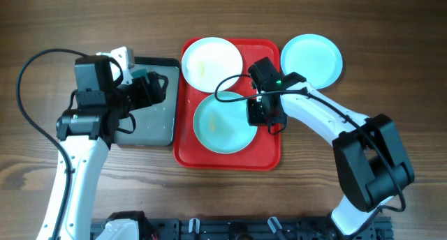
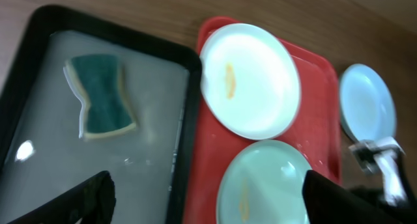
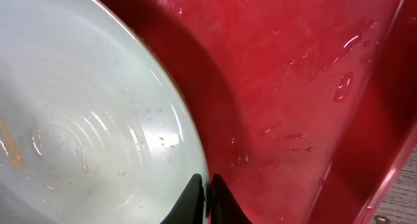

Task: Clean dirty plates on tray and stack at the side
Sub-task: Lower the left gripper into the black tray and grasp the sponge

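The red tray holds a white plate with a yellow smear at its far end and a pale aqua plate with an orange smear nearer me. A second aqua plate lies on the table to the right of the tray. My right gripper is shut on the right rim of the tray's aqua plate; in the right wrist view the fingers pinch the rim of the plate. My left gripper is open and empty above the dark grey tray.
A green sponge lies in the wet dark grey tray, left of the red tray. Water drops lie on the red tray floor. Wooden table surrounds everything.
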